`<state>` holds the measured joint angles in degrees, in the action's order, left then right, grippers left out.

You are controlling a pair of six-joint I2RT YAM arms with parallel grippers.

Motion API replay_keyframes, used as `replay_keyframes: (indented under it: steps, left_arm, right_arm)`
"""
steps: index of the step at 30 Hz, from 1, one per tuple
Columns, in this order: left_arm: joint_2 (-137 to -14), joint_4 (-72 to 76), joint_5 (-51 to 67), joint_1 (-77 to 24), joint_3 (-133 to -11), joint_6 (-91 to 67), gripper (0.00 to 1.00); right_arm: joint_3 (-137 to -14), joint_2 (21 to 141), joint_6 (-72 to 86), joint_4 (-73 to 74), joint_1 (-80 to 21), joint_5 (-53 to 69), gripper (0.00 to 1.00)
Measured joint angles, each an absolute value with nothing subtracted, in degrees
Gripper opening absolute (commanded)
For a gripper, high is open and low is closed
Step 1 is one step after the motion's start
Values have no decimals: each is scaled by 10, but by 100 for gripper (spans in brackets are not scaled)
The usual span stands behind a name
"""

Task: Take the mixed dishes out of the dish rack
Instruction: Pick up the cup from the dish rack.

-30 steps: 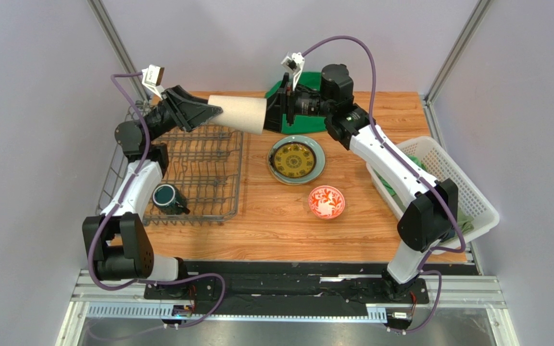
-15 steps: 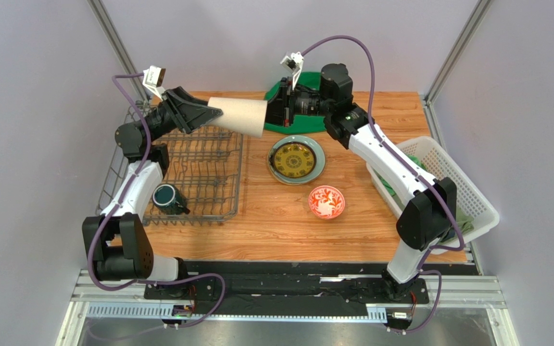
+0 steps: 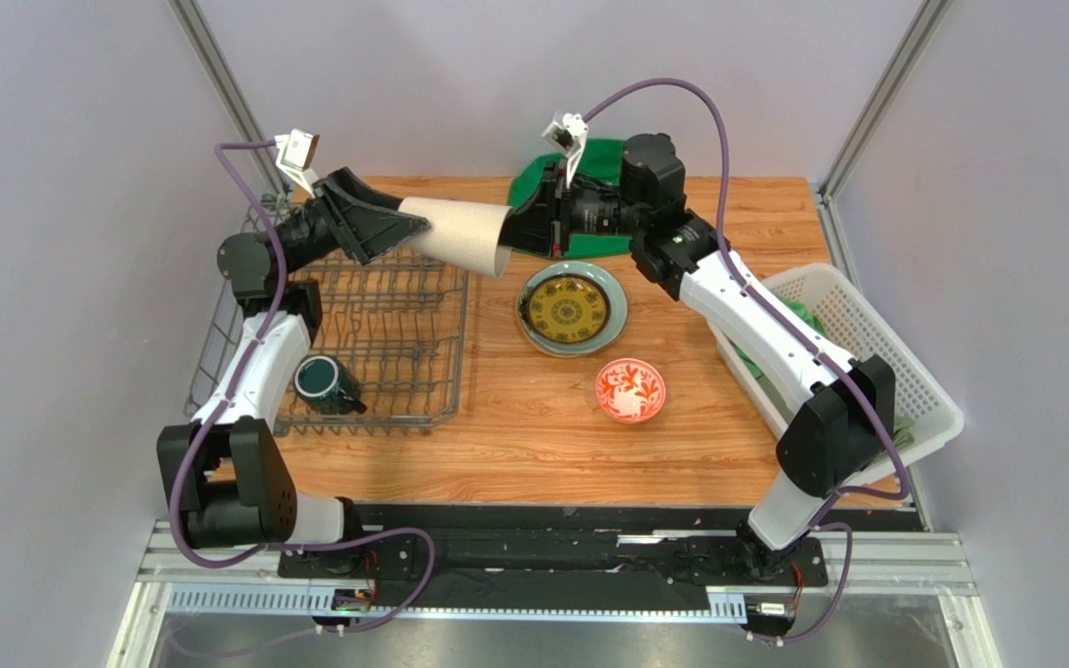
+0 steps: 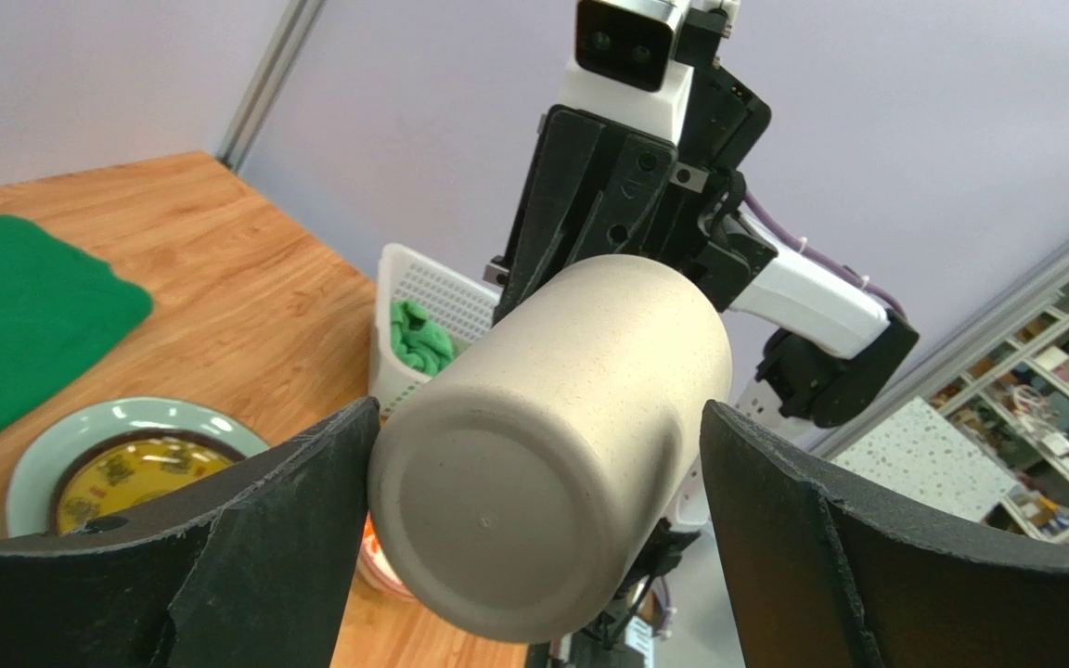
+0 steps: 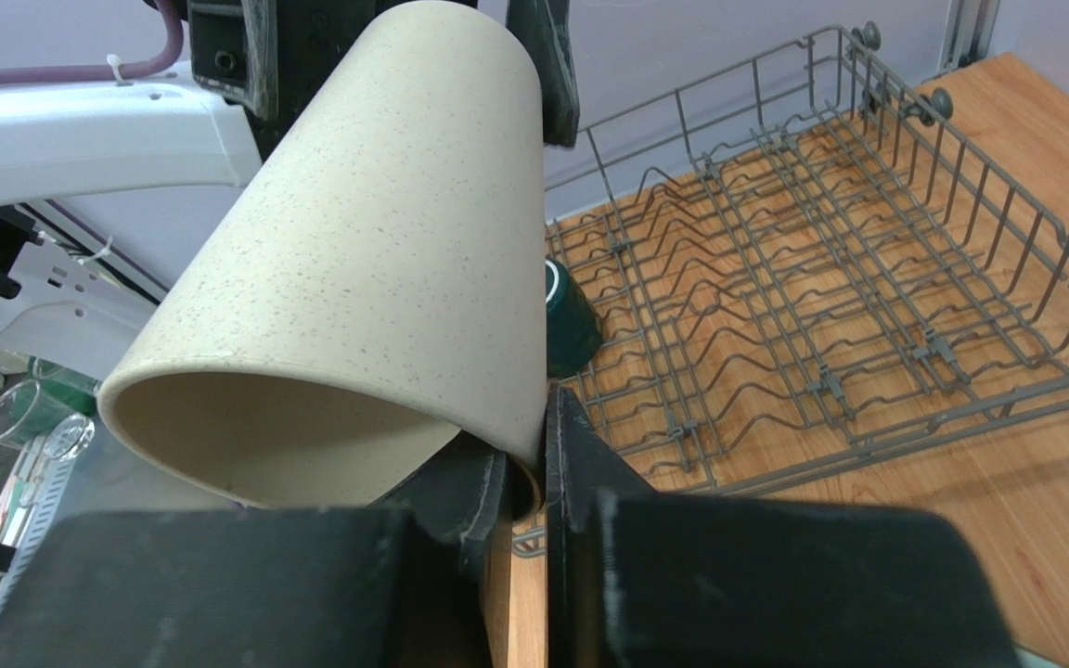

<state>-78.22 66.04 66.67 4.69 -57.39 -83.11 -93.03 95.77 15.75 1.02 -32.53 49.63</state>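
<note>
The beige handleless cup [image 3: 457, 234] hangs sideways in the air over the back of the table, between both arms. My right gripper [image 3: 517, 231] is shut on its rim, one finger inside the mouth and one outside [image 5: 543, 432]. My left gripper [image 3: 408, 223] stands open around the cup's base [image 4: 554, 446]; one finger [image 4: 289, 543] lies next to the base and the other is clearly apart from it. Below sits the grey wire dish rack [image 3: 387, 334] with the dark teal mug [image 3: 320, 383] at its near corner.
A small yellow-and-dark plate [image 3: 564, 306] lies on a pale green plate [image 3: 616, 315] at mid-table. The red-and-white bowl [image 3: 629, 388] sits nearer. A green cloth [image 3: 596, 245] lies at the back, and a white lattice basket [image 3: 868, 348] stands at the right edge.
My right gripper has shut on the cup's rim. My left gripper's jaws have then spread wider off the cup's base. The cup's mouth has dipped slightly.
</note>
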Motion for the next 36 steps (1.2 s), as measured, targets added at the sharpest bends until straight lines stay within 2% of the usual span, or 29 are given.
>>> replay_keyframes:
  steps: [11,17,26,30,36]
  left_arm:
    - [-782,683,708,130,-574,-825,93]
    - [-781,627,741,152,-573,-741,94]
    - [-693,21,676,159,-643,-209,93]
    - [-678,-132,630,158,-678,-64,93]
    - [-677,-264,578,158,-680,65,93]
  right_arm:
    - [-884,945,137,62,-270,490,0]
    - [-906,937,76,174,-241,442,0]
    - [-978,940,-40,375,-209,252,0]
    - [-982,960,-78,437,-203,145,0]
    - [-982,1006,-112,520,-185,45,0]
